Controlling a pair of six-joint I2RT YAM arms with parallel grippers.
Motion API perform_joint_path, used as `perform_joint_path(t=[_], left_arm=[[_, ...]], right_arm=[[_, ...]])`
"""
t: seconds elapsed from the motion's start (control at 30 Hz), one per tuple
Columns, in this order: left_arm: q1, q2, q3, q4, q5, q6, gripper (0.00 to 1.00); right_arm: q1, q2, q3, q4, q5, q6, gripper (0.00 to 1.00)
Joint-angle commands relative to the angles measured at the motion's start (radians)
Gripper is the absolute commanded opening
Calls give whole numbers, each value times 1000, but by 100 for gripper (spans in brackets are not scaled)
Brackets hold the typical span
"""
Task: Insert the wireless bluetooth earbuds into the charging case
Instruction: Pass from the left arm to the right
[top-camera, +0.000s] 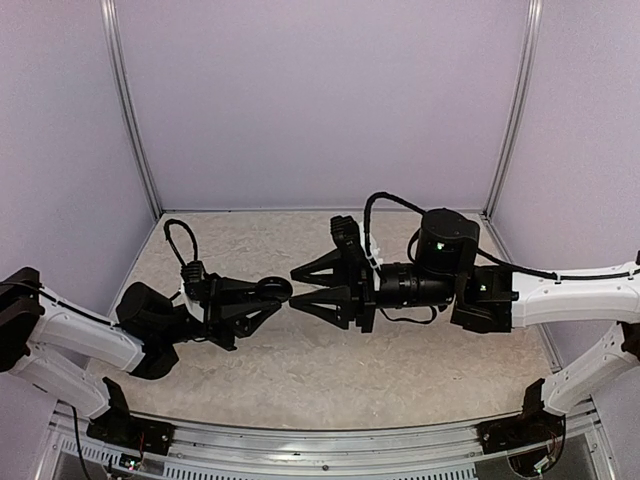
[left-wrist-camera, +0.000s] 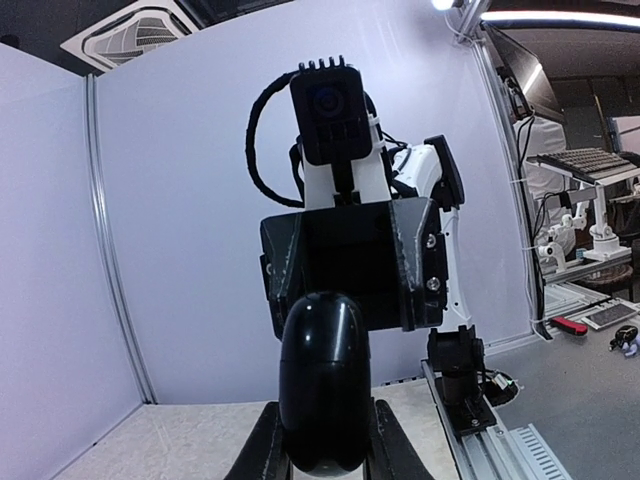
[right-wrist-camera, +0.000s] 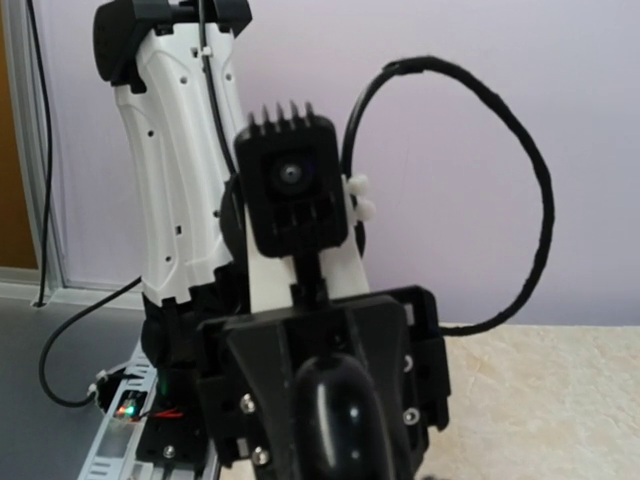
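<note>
L gripper clenched on black rounded object, offered mid-air to R gripper, spread open, prob. for handover. No earbuds or white case visible.

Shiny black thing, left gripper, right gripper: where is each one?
shiny black thing (left-wrist-camera: 322, 385), left wrist view, on its rounded glossy front.
left gripper (top-camera: 274, 291), top view, between the fingertips holding that thing.
right gripper (top-camera: 293, 288), top view, in the gap between its spread fingertips.
</note>
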Motion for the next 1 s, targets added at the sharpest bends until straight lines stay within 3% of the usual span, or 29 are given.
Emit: perform_joint_path(t=[0.0, 0.97], left_arm=[[-2, 17, 21, 60, 16, -13, 0], [-12, 38, 46, 78, 32, -17, 0]], right_arm=[[-8, 30, -10, 84, 2, 11, 42], [-38, 89, 16, 117, -60, 54, 27]])
